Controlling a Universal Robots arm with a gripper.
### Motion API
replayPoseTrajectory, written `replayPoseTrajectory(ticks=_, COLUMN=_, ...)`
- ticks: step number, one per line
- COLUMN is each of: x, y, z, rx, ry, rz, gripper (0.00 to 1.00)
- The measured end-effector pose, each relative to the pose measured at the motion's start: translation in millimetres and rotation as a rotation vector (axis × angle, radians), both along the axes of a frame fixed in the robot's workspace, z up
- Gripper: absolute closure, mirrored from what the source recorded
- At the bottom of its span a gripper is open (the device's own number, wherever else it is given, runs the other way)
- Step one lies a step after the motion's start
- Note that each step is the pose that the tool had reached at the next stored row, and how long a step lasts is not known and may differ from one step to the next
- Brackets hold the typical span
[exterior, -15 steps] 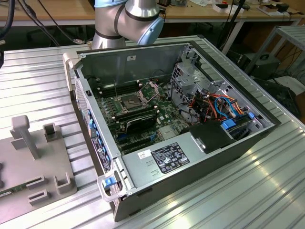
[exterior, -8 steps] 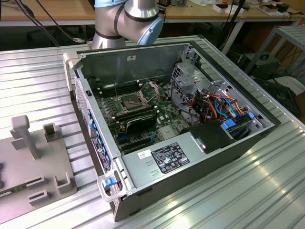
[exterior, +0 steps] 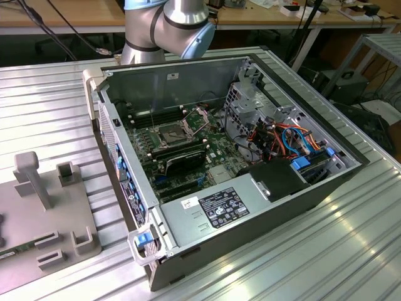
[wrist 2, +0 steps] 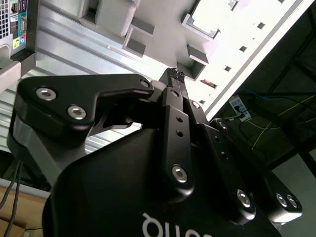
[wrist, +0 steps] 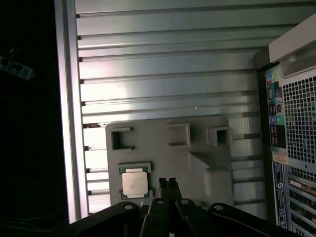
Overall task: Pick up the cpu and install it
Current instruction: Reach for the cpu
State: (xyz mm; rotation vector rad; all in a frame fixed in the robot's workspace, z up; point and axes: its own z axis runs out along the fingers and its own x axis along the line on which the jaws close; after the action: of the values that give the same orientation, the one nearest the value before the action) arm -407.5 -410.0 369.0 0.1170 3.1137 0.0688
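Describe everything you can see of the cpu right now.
The cpu is a small flat square chip with a dull silver-grey metal top and a thin darker border. It lies flat, top up, seated in a shallow square recess of the grey fixture plate, which rests on the ribbed metal table. In the first wrist view the gripper is beside it with jaws closed; nothing holds it.

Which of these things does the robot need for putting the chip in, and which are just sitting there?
For the job: cpu on the grey holder plate; pincer, shut, near it; socket in the computer.
Just lying about: power supply, coloured cables, metal table.
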Motion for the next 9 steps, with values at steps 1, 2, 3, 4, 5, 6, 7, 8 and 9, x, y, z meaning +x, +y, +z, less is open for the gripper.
replayPoseTrajectory(ticks=1, x=-0.1, y=-0.2, z=0.0, rx=0.0, ry=0.0, rz=0.0, gripper=0.89)
replayPoseTrajectory(ticks=2, x=0.0, y=-0.4, z=0.0, rx=0.0, ry=-0.0001, rz=0.0, gripper=0.89)
replayPoseTrajectory(ticks=3, x=-0.1, y=-0.6, z=0.0, rx=0.0, ry=0.0, rz=0.0, gripper=0.89)
replayPoseTrajectory(ticks=4, x=-0.2, y=-1.3, z=-0.1, rx=0.0, ry=0.0, rz=0.0, gripper=0.89)
replayPoseTrajectory(ticks=5, x=-0.3, y=-1.8, z=-0.1, rx=0.0001, ry=-0.0001, rz=0.0, gripper=0.89)
replayPoseTrajectory(ticks=6, x=-0.4, y=-2.3, z=-0.1, rx=-0.0001, ry=0.0, rz=0.0, gripper=0.89)
replayPoseTrajectory(ticks=7, x=-0.5, y=-2.8, z=-0.1, rx=0.0, ry=0.0, rz=0.0, gripper=0.89)
replayPoseTrajectory(ticks=8, x=-0.7, y=-3.7, z=-0.2, rx=0.0, ry=0.0, rz=0.0, gripper=0.89)
replayPoseTrajectory(ticks=9, x=-0.9, y=-4.2, z=-0.2, rx=0.0, ry=0.0, rz=0.0, gripper=0.89)
